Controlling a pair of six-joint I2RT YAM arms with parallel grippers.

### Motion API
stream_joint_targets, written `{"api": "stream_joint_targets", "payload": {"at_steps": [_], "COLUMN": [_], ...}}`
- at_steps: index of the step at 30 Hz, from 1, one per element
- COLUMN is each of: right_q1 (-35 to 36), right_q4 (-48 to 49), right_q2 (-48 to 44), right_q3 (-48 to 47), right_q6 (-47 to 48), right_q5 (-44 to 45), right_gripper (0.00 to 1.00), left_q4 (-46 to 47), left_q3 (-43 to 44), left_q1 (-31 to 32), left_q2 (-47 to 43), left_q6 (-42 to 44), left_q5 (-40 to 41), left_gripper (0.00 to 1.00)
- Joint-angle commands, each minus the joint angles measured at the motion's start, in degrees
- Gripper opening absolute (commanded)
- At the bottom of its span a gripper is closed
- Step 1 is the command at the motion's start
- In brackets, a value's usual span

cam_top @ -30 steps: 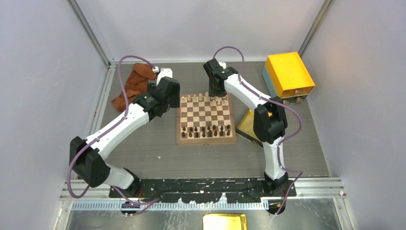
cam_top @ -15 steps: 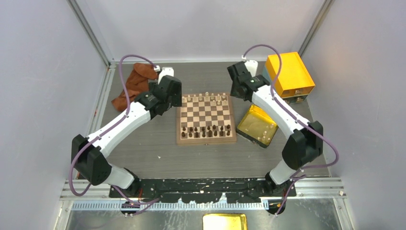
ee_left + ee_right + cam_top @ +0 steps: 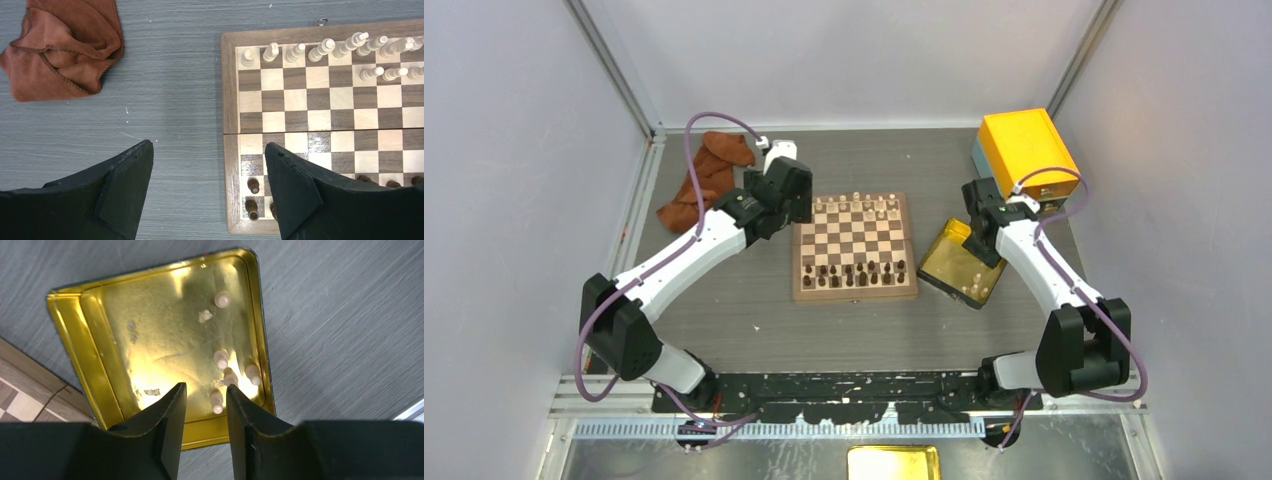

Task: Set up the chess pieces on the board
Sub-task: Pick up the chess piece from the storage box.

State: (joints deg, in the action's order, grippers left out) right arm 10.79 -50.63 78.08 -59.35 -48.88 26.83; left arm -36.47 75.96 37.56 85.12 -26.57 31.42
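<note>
Square wooden chessboard [image 3: 280, 105] cut off at the left wrist view's right edge, dark brown turned chessmen [image 3: 254, 185] partly hidden behind the left gripper [image 3: 209, 157]

I see a crumpled brown cloth [image 3: 707, 175] far left on the grey table [image 3: 754, 320], a golden-yellow tray [image 3: 946, 262] to the right, and an orange-yellow box [image 3: 1027, 150] beyond it.

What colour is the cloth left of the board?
The cloth is rust brown, clearest in the left wrist view.
</note>
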Motion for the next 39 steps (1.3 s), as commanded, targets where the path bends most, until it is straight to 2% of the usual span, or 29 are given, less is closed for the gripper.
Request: {"api": "stream_joint_targets", "payload": {"at_steps": [1,15,39], "right_q1": [-1.15,-4.98,-7.77], "right_q4": [2.48,6.82,12.62], "right_q2": [-2.76,-3.49,2.31], "right_q3": [3.19,11.40,11.79], "right_q6": [-6.30,-8.61,-6.36], "right_q5": [-3.30,-6.26,-7.57], "right_gripper": [0.41,0.39,0.37], "left_q4": [1.41,1.12,-0.13], "left_q3": [2.39,1.38,3.13], "left_q1": [0.32,0.45,0.67], "left_q2": [-0.89,-1.79,0.55], "left_q6": [-0.33,-0.36,-0.15], "left_q5": [0.57,0.62,1.51], "left_gripper": [0.83,0.82,0.82]}}
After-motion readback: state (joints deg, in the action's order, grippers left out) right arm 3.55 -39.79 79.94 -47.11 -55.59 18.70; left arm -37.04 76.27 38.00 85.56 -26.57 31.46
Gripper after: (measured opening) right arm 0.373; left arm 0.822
